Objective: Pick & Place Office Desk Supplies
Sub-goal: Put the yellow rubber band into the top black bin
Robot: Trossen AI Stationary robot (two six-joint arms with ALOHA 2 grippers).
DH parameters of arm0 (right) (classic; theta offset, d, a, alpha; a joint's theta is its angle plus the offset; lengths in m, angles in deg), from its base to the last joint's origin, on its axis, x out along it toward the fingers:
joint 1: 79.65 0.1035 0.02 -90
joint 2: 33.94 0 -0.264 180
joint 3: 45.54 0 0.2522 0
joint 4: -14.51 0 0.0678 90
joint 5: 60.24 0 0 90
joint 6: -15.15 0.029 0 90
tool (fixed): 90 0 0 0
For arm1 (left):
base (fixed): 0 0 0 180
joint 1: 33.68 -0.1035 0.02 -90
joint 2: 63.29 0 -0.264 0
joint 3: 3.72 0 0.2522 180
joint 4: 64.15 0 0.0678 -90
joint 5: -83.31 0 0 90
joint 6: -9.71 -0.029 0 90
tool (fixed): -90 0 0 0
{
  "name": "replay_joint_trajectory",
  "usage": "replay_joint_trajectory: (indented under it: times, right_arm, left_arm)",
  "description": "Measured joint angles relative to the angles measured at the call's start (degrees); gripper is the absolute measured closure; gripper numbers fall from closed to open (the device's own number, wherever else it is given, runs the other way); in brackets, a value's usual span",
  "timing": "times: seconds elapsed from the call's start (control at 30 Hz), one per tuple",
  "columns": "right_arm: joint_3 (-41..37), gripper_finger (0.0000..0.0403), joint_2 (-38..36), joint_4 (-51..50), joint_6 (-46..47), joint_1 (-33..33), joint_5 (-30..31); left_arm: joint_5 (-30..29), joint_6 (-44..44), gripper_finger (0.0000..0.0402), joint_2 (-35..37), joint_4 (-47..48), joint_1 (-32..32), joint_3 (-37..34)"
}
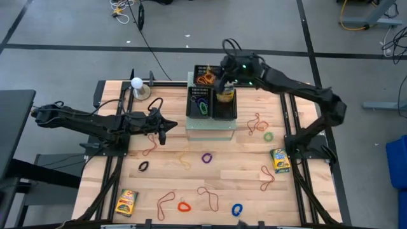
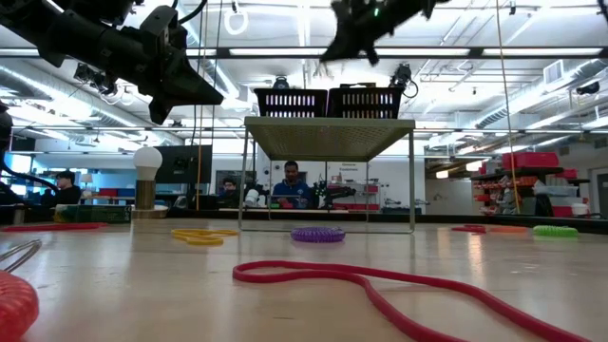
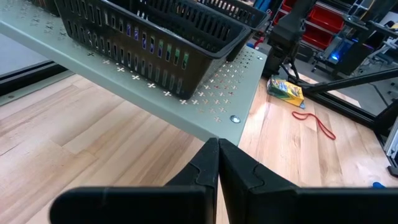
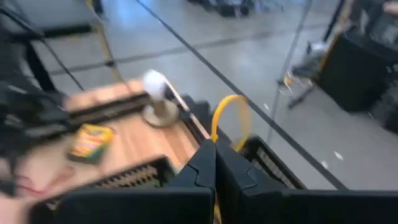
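Rubber bands (image 1: 259, 123) strewn across wooden table (image 1: 172, 181)

The right wrist view is blurred; its crayon box (image 4: 91, 140) shows smeared print. The red rubber band (image 2: 399, 290) runs off the low view's near right edge.

Black mesh trays (image 1: 212, 95) atop pale-green perforated box (image 1: 210, 132); lamp (image 1: 137, 86) beside.

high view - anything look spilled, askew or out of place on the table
Nothing looks damaged. Supplies lie scattered loose over the wooden table: thin rubber bands, coloured loops such as the purple loop, and two crayon boxes lying askew. The right gripper pinches a yellow band above the black trays.
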Motion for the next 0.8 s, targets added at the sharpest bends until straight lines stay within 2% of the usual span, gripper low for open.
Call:
replay_joint_trajectory:
  times: [0.2,0.47,0.8]
  right_arm:
    - [0.0,0.0401,4.7,0.2,-0.1,-4.6,-0.6]
    - [0.0,0.04,8.5,1.3,0.5,-7.2,-1.1]
    - [0.0,0.0364,10.3,1.5,3.1,-8.4,-1.9]
  left_arm:
    - [0.0,0.0,0.0385,0.0,0.0,0.0,0.0]
    - [0.0,0.0,0.0385,0.0,0.0,0.0,0.0]
    - [0.0,0.0,0.0385,0.0,0.0,0.0,0.0]
